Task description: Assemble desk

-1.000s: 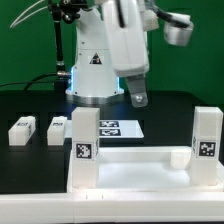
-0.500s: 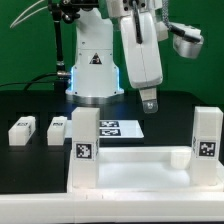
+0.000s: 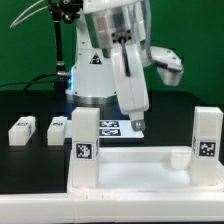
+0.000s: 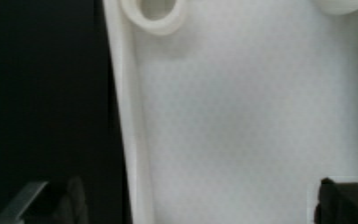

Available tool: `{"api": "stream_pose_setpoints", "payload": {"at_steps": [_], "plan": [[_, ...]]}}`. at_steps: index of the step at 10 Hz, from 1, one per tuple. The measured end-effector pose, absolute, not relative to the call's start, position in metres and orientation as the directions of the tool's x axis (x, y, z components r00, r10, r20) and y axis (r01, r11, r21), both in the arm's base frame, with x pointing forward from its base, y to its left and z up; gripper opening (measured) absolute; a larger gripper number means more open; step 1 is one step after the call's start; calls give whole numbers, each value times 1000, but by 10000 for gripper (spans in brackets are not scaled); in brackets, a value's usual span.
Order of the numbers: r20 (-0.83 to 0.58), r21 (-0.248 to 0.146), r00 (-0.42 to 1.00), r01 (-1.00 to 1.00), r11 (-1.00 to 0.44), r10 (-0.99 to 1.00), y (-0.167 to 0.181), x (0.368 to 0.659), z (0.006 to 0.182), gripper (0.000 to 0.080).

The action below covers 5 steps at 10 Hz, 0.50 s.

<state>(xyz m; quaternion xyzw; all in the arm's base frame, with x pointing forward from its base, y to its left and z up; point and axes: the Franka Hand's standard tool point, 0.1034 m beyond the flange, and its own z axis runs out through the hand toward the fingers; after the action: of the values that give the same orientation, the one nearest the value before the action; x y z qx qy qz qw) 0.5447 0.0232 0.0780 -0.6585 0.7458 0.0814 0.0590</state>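
Observation:
The white desk top point(image 3: 140, 165) lies flat at the front of the black table. Two white tagged legs stand upright at its corners, one on the exterior view's left point(image 3: 85, 148) and one on the right point(image 3: 207, 143). Two loose legs point(image 3: 22, 131) point(image 3: 56, 130) lie on the table further left. My gripper point(image 3: 138, 126) hangs just above the desk top's far edge. In the wrist view the gripper point(image 4: 202, 200) is open and holds nothing. Its fingertips point(image 4: 60, 200) are spread wide across the desk top's edge, and a round corner socket point(image 4: 155, 12) shows.
The marker board point(image 3: 112, 128) lies flat on the table just behind the desk top, partly hidden by my gripper. The robot's base point(image 3: 92, 70) stands at the back. A white ledge point(image 3: 40, 215) runs along the front.
My gripper has come down and forward, from above the table's back to just over the desk top's far edge. The parts have not moved.

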Motion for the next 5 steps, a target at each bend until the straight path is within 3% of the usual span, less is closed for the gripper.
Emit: {"api": "stream_pose_setpoints", "payload": {"at_steps": [2,4,5], "plan": [[-156,12,-133,-991,132,-979,28,531,56,649],[-121,-46,-141,-988,148,-983,36,528,41,649],[-118,-40,-135,-989,141,-984,39,526,37,649]]}}
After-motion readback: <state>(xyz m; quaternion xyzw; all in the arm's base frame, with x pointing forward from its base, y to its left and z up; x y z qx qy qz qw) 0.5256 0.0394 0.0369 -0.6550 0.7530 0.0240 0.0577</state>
